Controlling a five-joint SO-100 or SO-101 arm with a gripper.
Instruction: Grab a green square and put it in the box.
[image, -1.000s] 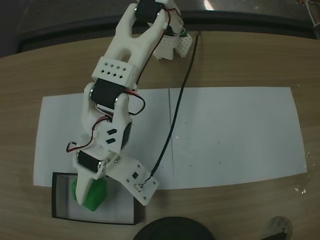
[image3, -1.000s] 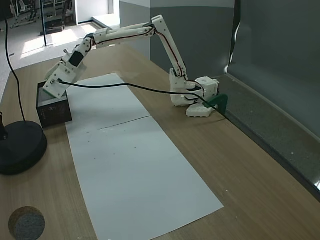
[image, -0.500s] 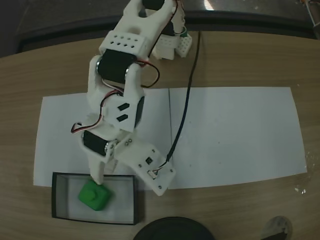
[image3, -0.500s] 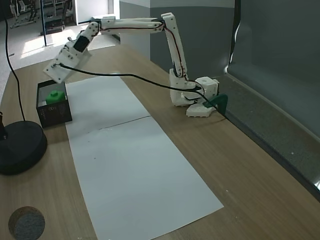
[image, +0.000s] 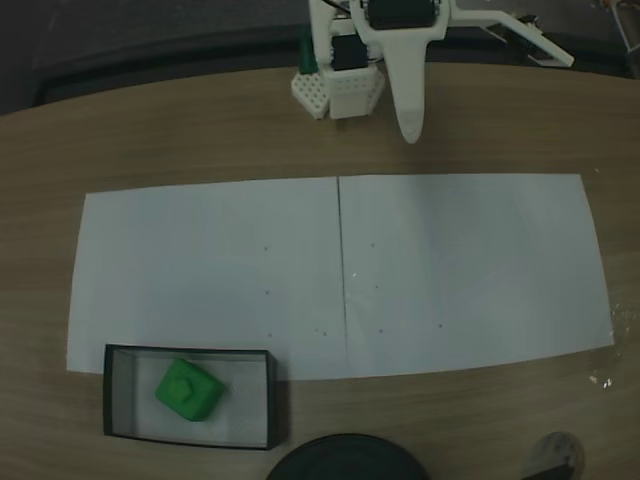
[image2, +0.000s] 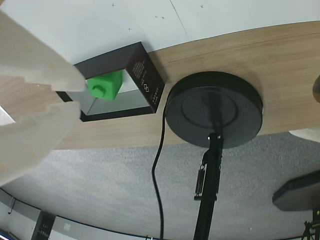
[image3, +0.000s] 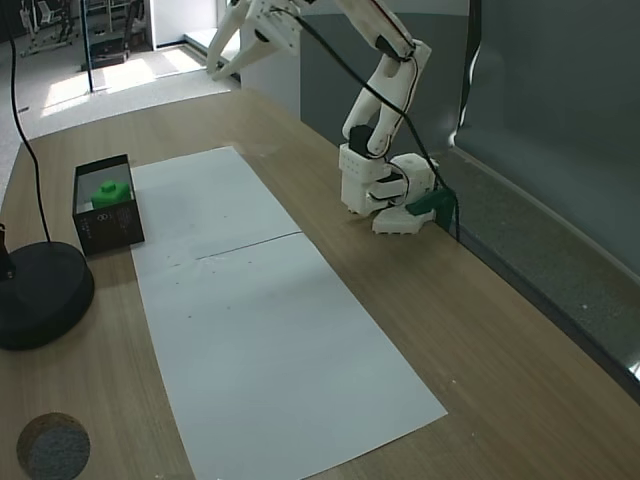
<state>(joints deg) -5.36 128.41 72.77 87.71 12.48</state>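
**One cube boxed, arm folded up and away**

One green square (image: 187, 390) sits inside the box (image: 274, 400), knob face up, toward the box's left half in a fixed view. It rests on the pale floor, clear of the dark walls as far as I can see. The wrist view shows it too (image2: 105, 86), low in the box, nothing gripping it.

The box stands at the desk's near-left corner in that fixed view, its upper wall along the lower edge of the white paper sheet (image: 450, 270). Just beside its right end is the black round stand base (image2: 214, 109), close to the desk's edge, with a cable running off it. I judge the box was parked there to keep it reachable yet off the sheet's middle.

The gripper (image3: 232, 52) is raised high above the desk's far side, well apart from the box. Its two fingers are closed, with nothing between them. The wrist view agrees: pale fingers (image2: 30, 65) closed at the left edge.

The arm's base (image3: 385, 190) sits at the desk's far edge.

My read: the placing is done; an empty, closed gripper held this high looks like a rest pose.
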